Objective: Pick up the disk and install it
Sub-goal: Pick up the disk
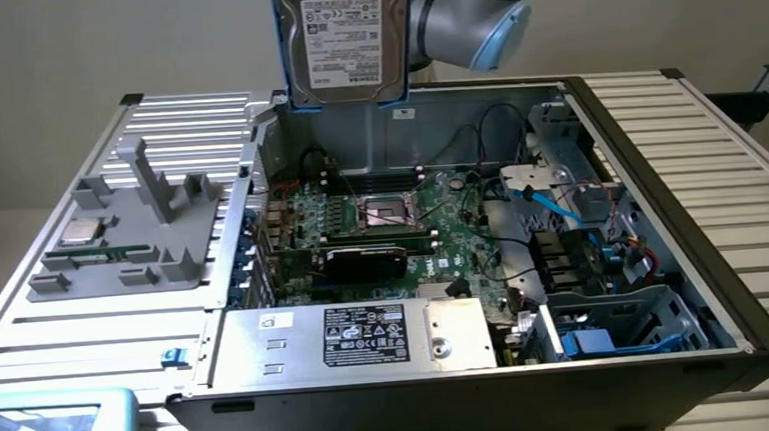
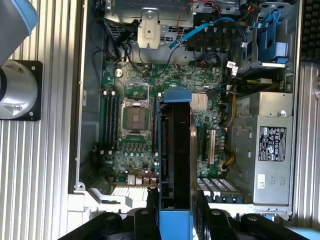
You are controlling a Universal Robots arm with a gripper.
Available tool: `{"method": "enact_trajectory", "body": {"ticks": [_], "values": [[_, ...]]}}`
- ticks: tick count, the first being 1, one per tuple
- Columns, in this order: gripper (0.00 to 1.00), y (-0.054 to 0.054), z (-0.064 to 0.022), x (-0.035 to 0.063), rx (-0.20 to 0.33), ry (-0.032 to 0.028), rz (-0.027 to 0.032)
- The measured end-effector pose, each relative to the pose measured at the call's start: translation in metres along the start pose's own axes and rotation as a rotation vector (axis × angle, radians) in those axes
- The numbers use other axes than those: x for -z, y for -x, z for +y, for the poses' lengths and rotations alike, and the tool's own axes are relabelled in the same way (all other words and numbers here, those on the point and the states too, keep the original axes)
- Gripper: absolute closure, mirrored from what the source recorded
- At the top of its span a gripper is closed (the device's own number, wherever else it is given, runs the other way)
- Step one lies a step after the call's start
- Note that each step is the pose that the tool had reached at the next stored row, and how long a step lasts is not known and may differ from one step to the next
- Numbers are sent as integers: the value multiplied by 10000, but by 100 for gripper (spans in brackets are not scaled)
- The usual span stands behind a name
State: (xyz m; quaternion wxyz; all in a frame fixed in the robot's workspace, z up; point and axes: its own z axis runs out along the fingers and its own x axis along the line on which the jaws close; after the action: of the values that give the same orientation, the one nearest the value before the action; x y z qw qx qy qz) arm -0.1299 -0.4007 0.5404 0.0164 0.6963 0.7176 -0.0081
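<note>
The disk (image 1: pixel 341 40), a silver-grey drive with a white label in a bright blue frame, hangs upright high above the back wall of the open computer case (image 1: pixel 650 189). In the wrist view the disk (image 2: pixel 175 145) is seen edge-on over the motherboard (image 2: pixel 132 150). My gripper (image 2: pixel 175 212) is shut on it, one black finger (image 2: pixel 151 200) pressed on each side of the blue frame. The arm's grey and blue joint (image 1: pixel 472 15) sits just behind the disk.
Inside the case are a grey power supply with a black label (image 1: pixel 365 339), a drive cage with blue parts (image 1: pixel 619 326) at the exterior view's right front, and cables (image 1: pixel 558 205). A grey fixture holding a processor chip (image 1: pixel 82 232) stands to the exterior view's left.
</note>
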Motion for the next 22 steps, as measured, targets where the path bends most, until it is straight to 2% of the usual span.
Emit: {"method": "enact_trajectory", "body": {"ticks": [10,17,22], "values": [[63,82,337,-7,5,1,1],[63,202,612,-14,6,-1,0],[63,287,768,-19,5,-3,0]]}}
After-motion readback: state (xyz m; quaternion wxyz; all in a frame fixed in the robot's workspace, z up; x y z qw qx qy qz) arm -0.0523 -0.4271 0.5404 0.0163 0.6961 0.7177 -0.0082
